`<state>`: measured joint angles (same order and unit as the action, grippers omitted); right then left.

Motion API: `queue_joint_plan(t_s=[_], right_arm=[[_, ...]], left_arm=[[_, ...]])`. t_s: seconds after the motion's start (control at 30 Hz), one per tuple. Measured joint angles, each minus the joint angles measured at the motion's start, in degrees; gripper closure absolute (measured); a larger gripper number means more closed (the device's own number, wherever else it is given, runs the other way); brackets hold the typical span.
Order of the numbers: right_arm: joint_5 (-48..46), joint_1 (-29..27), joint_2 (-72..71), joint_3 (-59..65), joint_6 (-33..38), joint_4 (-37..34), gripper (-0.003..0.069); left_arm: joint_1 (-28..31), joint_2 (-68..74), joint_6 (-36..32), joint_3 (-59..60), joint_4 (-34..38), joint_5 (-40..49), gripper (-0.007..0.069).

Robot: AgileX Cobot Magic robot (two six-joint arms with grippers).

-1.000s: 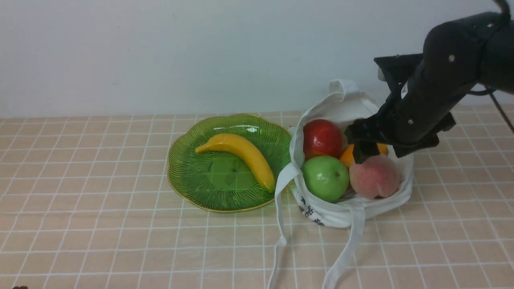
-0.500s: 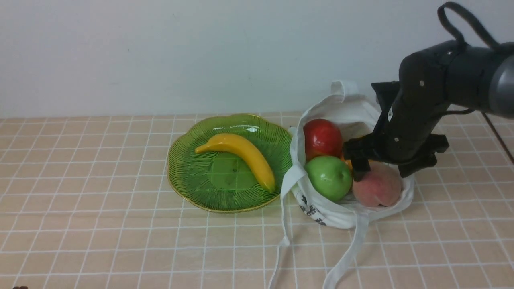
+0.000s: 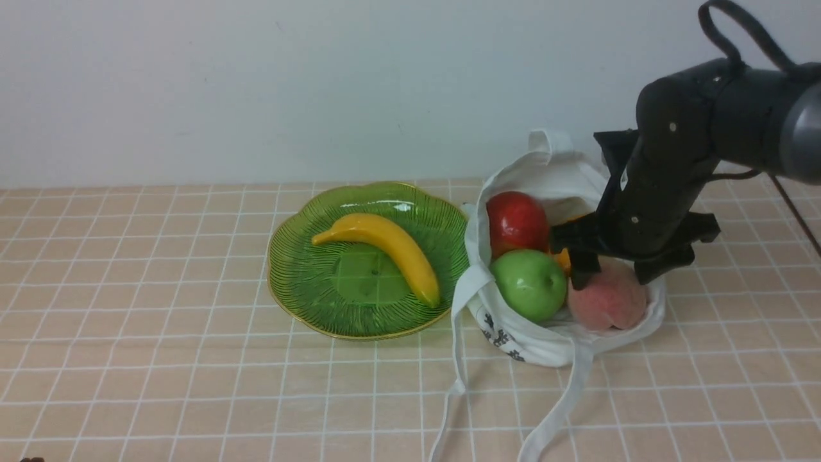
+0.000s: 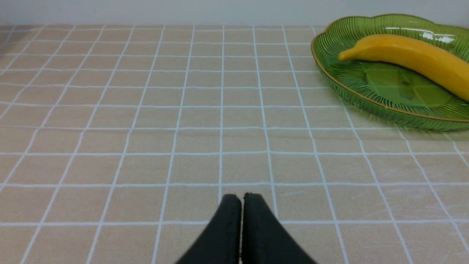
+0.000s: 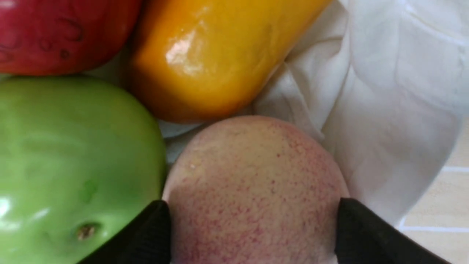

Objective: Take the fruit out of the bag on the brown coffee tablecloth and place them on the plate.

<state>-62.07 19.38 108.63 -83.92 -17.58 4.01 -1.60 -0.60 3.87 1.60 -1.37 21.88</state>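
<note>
Left gripper (image 4: 241,200): fingers pressed together with nothing between them, low over bare brown coffee tablecloth (image 3: 128,289) in the left wrist view. Plate (image 3: 301,256): near the middle of the surface, toward its far edge, carrying a yellow banana (image 3: 385,247) that lies diagonally. Bag (image 3: 558,179): just beside the plate on its right, mouth open toward the camera, with straps (image 3: 558,410) trailing to the near edge of the surface.

Fruit, all inside the bag:
- red apple (image 3: 516,221), at the far left
- green apple (image 3: 529,285), in front of it
- orange fruit (image 5: 205,58), behind and largely hidden in the front view
- peach (image 3: 606,301), at the near right

Right gripper (image 5: 252,209): reaching down into the bag, fingers set wide and pressed against opposite sides of the peach, which rests among the other fruit.
</note>
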Motion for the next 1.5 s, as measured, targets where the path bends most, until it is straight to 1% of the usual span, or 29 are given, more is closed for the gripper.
queue_joint_plan(t_s=[0.2, 0.23, 0.3, 0.33, 0.37, 0.4, 0.43, 0.47, 0.53, 0.57, 0.6, 0.63, 0.67, 0.7, 0.73, 0.83, 0.97, 1.1, 1.17, 1.2, 1.23, 1.33, 1.43, 1.5], right_arm=[[-7.19, 0.0, -4.62, -5.23, 2.25, 0.19, 0.0143], [-7.19, 0.0, -4.78, -5.48, 2.38, 0.19, 0.0143], [-8.32, 0.0, -6.66, -8.89, 3.65, -0.69, 0.0143], [-8.58, 0.0, -7.91, -11.01, 4.67, -2.67, 0.0143], [-8.59, 0.0, -8.04, -11.25, 4.81, -3.03, 0.0143], [-8.74, 0.0, -8.5, -12.2, 5.44, -4.7, 0.0143], [-8.88, 0.39, -9.07, -13.64, 7.7, -9.71, 0.0143], [-8.5, 0.82, -9.11, -14.0, 9.52, -12.89, 0.0143], [-6.37, 2.03, -8.56, -14.05, 12.88, -17.92, 0.0143], [-5.97, 2.22, -8.56, -14.05, 13.31, -18.48, 0.0143], [-4.07, 3.01, -7.98, -14.05, 14.54, -20.11, 0.0143], [0.64, 4.8, -6.34, -14.05, 17.57, -23.96, 0.0143], [5.56, 6.5, -4.09, -14.05, 19.75, -25.65, 0.0143], [7.96, 7.7, -2.78, -14.05, 20.71, -26.28, 0.0143], [9.13, 8.17, -2.11, -14.05, 21.42, -26.44, 0.0143], [16.92, 11.63, 3.53, -14.05, 24.52, -26.86, 0.0143], [21.58, 14.63, 8.67, -14.05, 26.57, -26.86, 0.0143], [23.81, 15.4, 11.51, -14.05, 26.95, -25.26, 0.0143], [24.39, 15.3, 12.4, -14.05, 26.95, -22.78, 0.0099], [24.39, 15.3, 12.39, -14.05, 26.95, -22.78, 0.0093], [24.39, 15.3, 12.42, -14.09, 26.95, -21.31, 0.0044], [23.85, 15.3, 12.42, -14.89, 26.95, -19.37, -0.0015], [21.99, 15.3, 12.42, -15.91, 26.95, -17.96, -0.0028], [18.6, 15.3, 12.42, -17.94, 26.95, -16.15, -0.0031]], left_arm=[[0.0, 0.0, 0.0, 0.0, 0.0, 0.0, 0.0632], [0.0, 0.0, 0.0, 0.0, 0.0, 0.0, 0.0632], [0.0, 0.0, 0.0, 0.0, 0.0, 0.0, 0.0632], [0.0, 0.0, 0.0, 0.0, 0.0, 0.0, 0.0632], [0.0, 0.0, 0.0, 0.0, 0.0, 0.0, 0.0632], [0.0, 0.0, 0.0, 0.0, 0.0, 0.0, 0.0632], [0.0, 0.0, 0.0, 0.0, 0.0, 0.0, 0.0632], [0.0, 0.0, 0.0, 0.0, 0.0, 0.0, 0.0632], [0.0, 0.0, 0.0, 0.0, 0.0, 0.0, 0.0632], [0.0, 0.0, 0.0, 0.0, 0.0, 0.0, 0.0632], [0.0, 0.0, 0.0, 0.0, 0.0, 0.0, 0.0632], [0.0, 0.0, 0.0, 0.0, 0.0, 0.0, 0.0632], [0.0, 0.0, 0.0, 0.0, 0.0, 0.0, 0.0632], [0.0, 0.0, 0.0, 0.0, 0.0, 0.0, 0.0632], [0.0, 0.0, 0.0, 0.0, 0.0, 0.0, 0.0632], [0.0, 0.0, 0.0, 0.0, 0.0, 0.0, 0.0632], [0.0, 0.0, 0.0, 0.0, 0.0, 0.0, 0.0632], [0.0, 0.0, 0.0, 0.0, 0.0, 0.0, 0.0632], [0.0, 0.0, 0.0, 0.0, 0.0, 0.0, 0.0632], [0.0, 0.0, 0.0, 0.0, 0.0, 0.0, 0.0632], [0.0, 0.0, 0.0, 0.0, 0.0, 0.0, 0.0632], [0.0, 0.0, 0.0, 0.0, 0.0, 0.0, 0.0632], [0.0, 0.0, 0.0, 0.0, 0.0, 0.0, 0.0632], [0.0, 0.0, 0.0, 0.0, 0.0, 0.0, 0.0632]])
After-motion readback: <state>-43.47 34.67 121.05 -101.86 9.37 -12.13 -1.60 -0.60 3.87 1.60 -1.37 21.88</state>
